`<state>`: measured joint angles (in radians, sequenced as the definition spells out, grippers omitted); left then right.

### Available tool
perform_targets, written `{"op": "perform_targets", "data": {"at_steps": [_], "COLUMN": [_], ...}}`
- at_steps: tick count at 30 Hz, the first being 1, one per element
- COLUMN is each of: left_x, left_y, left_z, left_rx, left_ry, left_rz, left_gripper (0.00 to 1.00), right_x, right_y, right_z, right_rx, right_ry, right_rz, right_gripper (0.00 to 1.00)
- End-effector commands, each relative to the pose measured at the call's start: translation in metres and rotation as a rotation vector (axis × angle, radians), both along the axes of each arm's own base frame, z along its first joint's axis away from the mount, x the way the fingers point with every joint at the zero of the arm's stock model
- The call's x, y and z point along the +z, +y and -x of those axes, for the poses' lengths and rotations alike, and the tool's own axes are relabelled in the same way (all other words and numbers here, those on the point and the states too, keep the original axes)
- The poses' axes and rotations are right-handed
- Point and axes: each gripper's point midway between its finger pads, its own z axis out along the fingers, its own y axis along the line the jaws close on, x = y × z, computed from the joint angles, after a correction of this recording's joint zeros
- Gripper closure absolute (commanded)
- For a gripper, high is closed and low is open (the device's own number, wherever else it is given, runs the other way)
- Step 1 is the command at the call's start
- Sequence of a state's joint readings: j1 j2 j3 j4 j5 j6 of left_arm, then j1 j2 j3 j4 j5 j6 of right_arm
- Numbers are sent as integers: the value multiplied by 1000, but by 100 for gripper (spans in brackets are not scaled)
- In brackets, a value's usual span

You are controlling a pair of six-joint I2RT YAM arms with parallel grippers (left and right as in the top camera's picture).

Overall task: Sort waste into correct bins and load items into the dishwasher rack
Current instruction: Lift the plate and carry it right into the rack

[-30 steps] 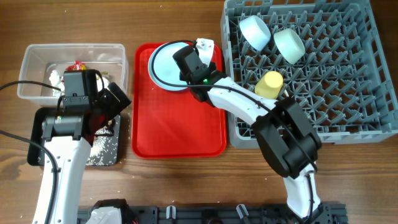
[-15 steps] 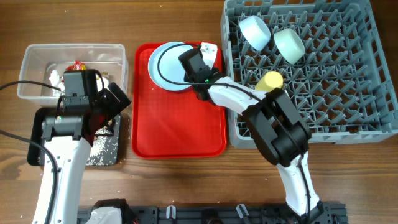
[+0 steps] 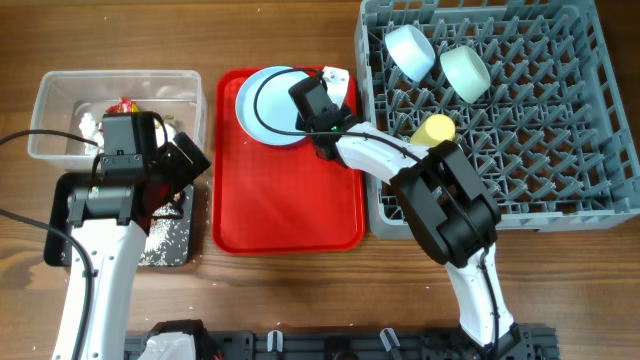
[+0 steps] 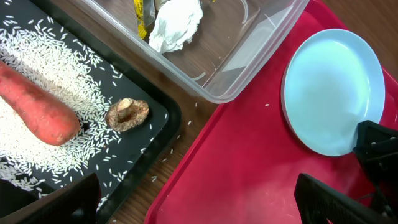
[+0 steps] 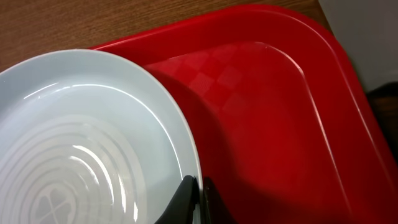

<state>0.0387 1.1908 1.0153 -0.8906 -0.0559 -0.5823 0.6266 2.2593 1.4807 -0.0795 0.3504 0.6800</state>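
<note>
Wooden table (image 3: pixel 300 310) is bearing everything. Left gripper (image 3: pixel 188 165) is hovering, jaws wide apart, above the black tray (image 3: pixel 75 250) corner. Right arm is reaching over the red tray (image 3: pixel 285 215), right gripper (image 5: pixel 198 190) pinching the plate (image 3: pixel 262 105) rim there; dishwasher rack (image 3: pixel 530 160) is flanking it.

The plate (image 3: pixel 262 100) is pale blue, on a red tray (image 3: pixel 290 200) with a faint checker pattern. The rack (image 3: pixel 540 150) is grey, the cup (image 3: pixel 434 134) yellow. An orange carrot (image 4: pixel 31 102) lies on a black tray (image 4: pixel 152 118) speckled with white rice (image 4: pixel 37 56).
</note>
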Motion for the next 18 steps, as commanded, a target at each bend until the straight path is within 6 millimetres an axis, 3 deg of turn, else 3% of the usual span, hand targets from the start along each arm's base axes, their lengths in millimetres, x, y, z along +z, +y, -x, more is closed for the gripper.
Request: {"op": "perform_targets", "data": {"at_steps": [1, 7, 8, 10, 13, 15, 16, 18], "left_x": [11, 11, 11, 11, 11, 11, 11, 11], "left_y": [4, 4, 4, 4, 4, 4, 4, 4], "left_z": [-3, -3, -3, -3, -3, -3, -3, -3], "left_rx": [21, 21, 21, 21, 21, 21, 21, 21], "left_ry": [-34, -34, -34, -34, -34, -34, -34, -34], "left_rz": [-11, -11, -11, -11, -11, -11, -11, -11], "left_gripper": [0, 0, 0, 0, 0, 0, 0, 0], "right_x": [15, 113, 140, 168, 217, 250, 268, 287], "right_y": [1, 3, -1, -12, -49, -91, -121, -164], "right_z": [-1, -4, 1, 7, 16, 24, 30, 40], "right_rx": [37, 157, 177, 167, 70, -25, -98, -193], "right_ry": [-22, -177, -205, -234, -291, -331, -341, -338], "right_rz": [19, 68, 80, 102, 176, 295, 373, 486], "right_gripper": [96, 96, 96, 96, 96, 96, 96, 95]}}
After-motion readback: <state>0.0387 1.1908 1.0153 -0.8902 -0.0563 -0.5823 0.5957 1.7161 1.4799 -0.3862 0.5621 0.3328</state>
